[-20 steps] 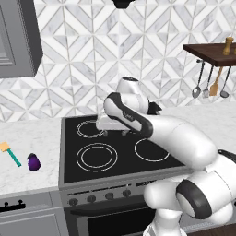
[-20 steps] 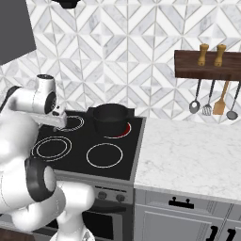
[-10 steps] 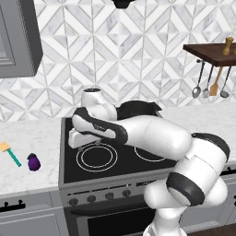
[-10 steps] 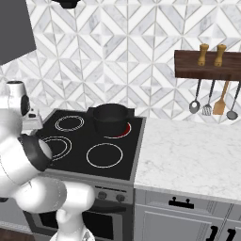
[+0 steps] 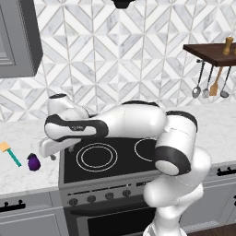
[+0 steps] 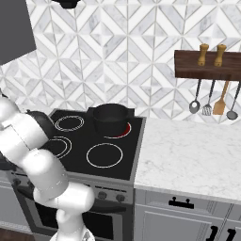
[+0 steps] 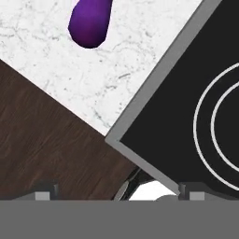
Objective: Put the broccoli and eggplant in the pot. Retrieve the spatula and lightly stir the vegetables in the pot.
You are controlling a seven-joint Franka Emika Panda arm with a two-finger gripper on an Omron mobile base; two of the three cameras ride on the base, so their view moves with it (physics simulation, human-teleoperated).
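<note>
The purple eggplant [image 5: 33,162] lies on the marble counter left of the stove, and in the hand view the eggplant [image 7: 91,21] sits at the top edge. My gripper [image 5: 62,153] hangs over the stove's front left corner, a little to the right of the eggplant, open with nothing between its fingers. In the hand view, the gripper [image 7: 116,191] looks down on that corner. The spatula [image 5: 9,153], yellow blade and teal handle, lies left of the eggplant. The black pot [image 6: 110,117] stands on the back right burner. The broccoli is out of view.
A burner glows red under the pot [image 6: 123,130]. Long-handled utensils [image 6: 214,101] hang from a wooden shelf at the right, over bare marble counter [image 6: 188,150]. A grey wall cabinet [image 5: 16,39] hangs above the left counter. Wood floor [image 7: 42,149] lies below the counter edge.
The arm has swung left from above the stove's back burners to its front left corner, close to the eggplant. The gripper stayed open.
</note>
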